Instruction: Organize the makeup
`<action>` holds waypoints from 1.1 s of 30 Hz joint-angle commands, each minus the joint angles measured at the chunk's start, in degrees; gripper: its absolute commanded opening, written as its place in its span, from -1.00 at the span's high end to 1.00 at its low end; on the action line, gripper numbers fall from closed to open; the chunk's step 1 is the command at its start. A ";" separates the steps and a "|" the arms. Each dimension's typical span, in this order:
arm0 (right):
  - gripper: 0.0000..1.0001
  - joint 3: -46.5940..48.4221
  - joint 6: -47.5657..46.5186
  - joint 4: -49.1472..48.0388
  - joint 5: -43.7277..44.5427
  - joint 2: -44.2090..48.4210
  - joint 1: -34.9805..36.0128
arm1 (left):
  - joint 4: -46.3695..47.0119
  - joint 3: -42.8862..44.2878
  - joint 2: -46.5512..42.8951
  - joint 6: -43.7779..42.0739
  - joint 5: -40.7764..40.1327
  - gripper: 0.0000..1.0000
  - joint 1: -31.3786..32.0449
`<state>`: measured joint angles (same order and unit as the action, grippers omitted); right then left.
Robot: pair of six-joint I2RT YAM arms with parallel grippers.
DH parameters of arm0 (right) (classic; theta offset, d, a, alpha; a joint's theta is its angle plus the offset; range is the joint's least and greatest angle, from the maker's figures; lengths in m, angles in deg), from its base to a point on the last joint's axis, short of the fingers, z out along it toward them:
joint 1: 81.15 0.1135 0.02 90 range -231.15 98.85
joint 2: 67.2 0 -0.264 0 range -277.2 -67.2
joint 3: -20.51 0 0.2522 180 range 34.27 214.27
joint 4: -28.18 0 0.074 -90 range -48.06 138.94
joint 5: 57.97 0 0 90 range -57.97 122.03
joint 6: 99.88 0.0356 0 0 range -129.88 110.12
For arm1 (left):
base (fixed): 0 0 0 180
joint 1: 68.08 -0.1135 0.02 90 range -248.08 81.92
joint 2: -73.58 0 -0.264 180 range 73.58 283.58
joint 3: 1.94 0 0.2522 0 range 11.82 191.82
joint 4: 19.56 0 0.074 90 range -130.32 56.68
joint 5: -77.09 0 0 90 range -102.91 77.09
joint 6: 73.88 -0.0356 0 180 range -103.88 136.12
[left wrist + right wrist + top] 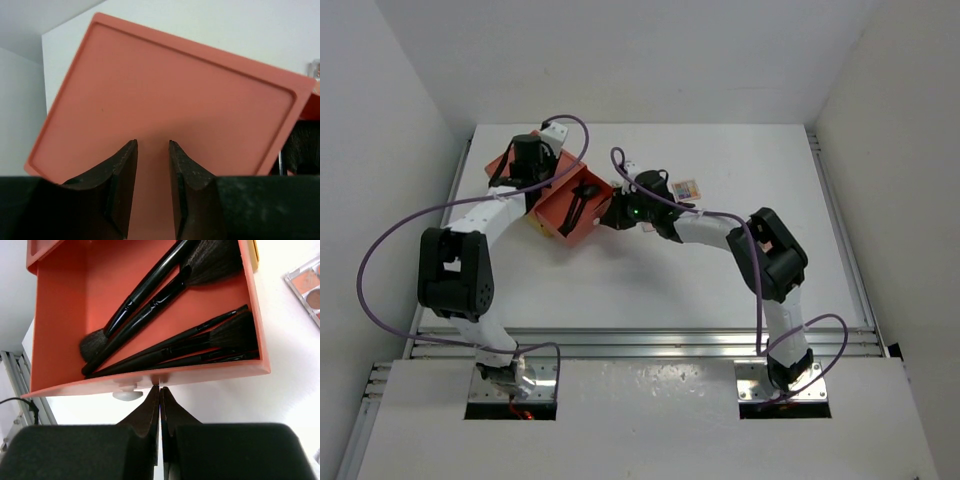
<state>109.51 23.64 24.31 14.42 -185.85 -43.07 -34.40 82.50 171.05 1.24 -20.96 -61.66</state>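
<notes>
several black brushes (165, 315) lie in the orange drawer (60, 315) ahead of the right jaws, slanting away rightward; those jaws are shut on nothing beside the white knob (125, 395). the left jaws hang partly open, empty, over the box top (175, 90).

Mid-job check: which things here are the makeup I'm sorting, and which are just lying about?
Job:
black brushes
eyeshadow palette

Not makeup:
orange box
its open drawer, holding the brushes
white knob on the drawer front
</notes>
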 commanded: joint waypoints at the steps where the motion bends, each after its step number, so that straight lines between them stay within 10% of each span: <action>1: 1.00 3.77 1.02 -5.49 -0.85 -0.44 0.41 | -1.38 1.22 3.24 -0.86 -0.73 0.25 -1.32; 33: 0.88 32.51 6.65 -10.50 8.99 -25.40 3.84 | -6.65 -2.38 3.87 3.27 13.94 0.38 -1.93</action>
<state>140.42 31.07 17.16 20.98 -211.14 -39.72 -30.44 82.91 173.04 3.12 -10.27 -63.32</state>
